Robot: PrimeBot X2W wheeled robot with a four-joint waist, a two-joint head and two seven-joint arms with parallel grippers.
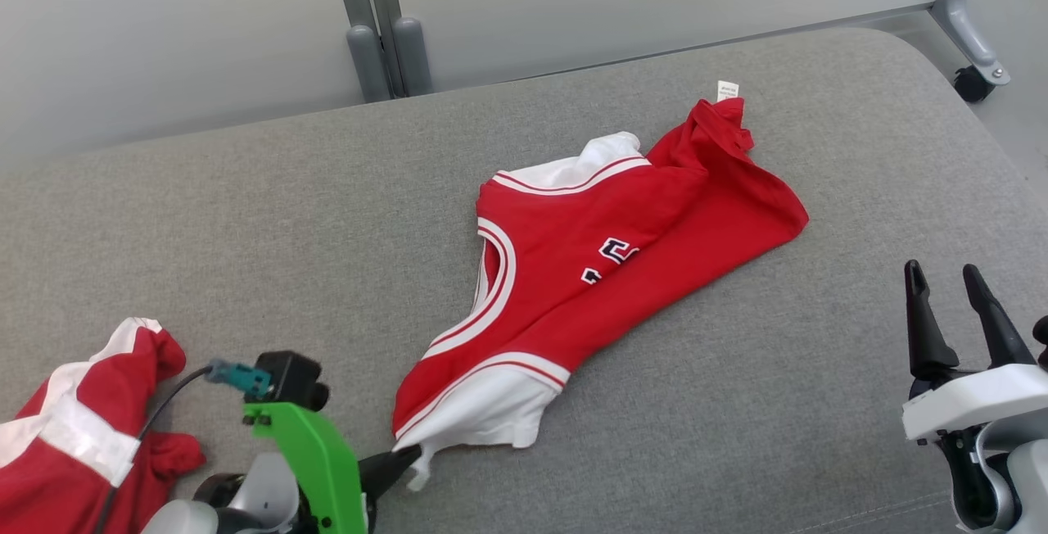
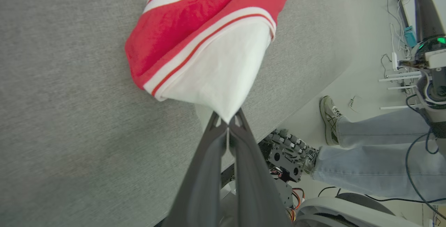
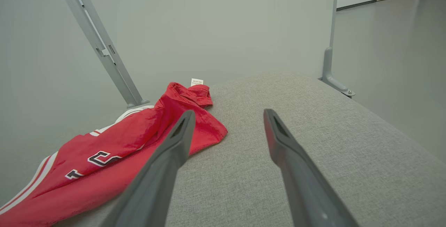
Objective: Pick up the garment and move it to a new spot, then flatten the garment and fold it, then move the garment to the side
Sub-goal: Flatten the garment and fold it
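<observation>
Garment (image 1: 606, 255): red sleeveless jersey with white trim and dark lettering. It lies crumpled and partly doubled over itself at the middle of the grey fabric-covered worktop (image 1: 246, 214), running diagonally from the near left to the far right. A white label (image 1: 727, 90) sticks out at its far end. The near end is a white panel edged with a red and white stripe.

Left tool (image 1: 405, 460): at the near left edge, fingers together and clamped on the tip of that white panel. In the left wrist view the left tool (image 2: 228, 120) has the white corner of the garment (image 2: 195, 35) pinched between its tips. The cloth fans out from the pinch and the rest lies on the worktop. A green bracket (image 1: 307, 452) sits on this wrist.

Right tool (image 1: 941, 270): at the near right, fingers wide apart and holding nothing, well clear of the garment. The right wrist view looks between the fingers of the right tool (image 3: 229, 113) across bare grey fabric. The garment (image 3: 139, 136) lies to the left in that view.

A second red and white cloth (image 1: 82, 444) is bunched at the near left corner. A person's legs in jeans (image 2: 366, 157) stand beside the worktop. Pale partition panels (image 1: 655, 2) stand behind it.
</observation>
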